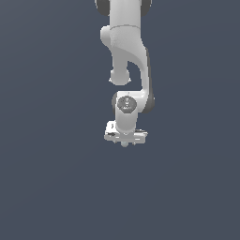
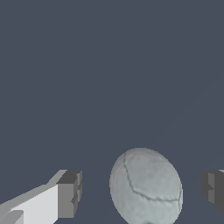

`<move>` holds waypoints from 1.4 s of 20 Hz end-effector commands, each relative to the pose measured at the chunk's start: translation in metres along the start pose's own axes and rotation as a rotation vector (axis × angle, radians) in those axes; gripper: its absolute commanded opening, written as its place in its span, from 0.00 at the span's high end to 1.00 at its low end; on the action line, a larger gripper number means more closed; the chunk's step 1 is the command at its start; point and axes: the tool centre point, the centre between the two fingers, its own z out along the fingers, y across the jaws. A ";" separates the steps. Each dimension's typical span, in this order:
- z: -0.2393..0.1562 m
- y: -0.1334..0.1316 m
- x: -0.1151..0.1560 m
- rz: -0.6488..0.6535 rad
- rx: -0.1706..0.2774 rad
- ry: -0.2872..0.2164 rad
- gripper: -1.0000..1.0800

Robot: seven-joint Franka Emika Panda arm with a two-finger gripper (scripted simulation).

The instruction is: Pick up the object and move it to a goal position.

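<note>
The object (image 2: 145, 186) is a pale grey ball with faint dark seam lines. In the wrist view it lies between my two dark finger pads (image 2: 70, 194). My gripper (image 2: 142, 192) is open, and a gap shows on each side of the ball. In the exterior view the white arm reaches down from the top. Its gripper (image 1: 124, 139) hangs low over the dark surface, and the object (image 1: 124, 144) shows only as a tiny pale bump just under the fingers.
A plain dark grey-blue surface (image 1: 56, 178) fills both views, with no other objects, edges or goal marker to be seen.
</note>
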 end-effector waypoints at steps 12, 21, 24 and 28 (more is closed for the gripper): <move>0.004 0.000 0.001 0.000 0.000 0.002 1.00; -0.012 0.010 0.000 0.000 0.000 0.002 1.00; -0.027 0.020 -0.001 0.000 0.000 0.002 1.00; -0.054 0.039 -0.003 0.000 0.001 0.002 1.00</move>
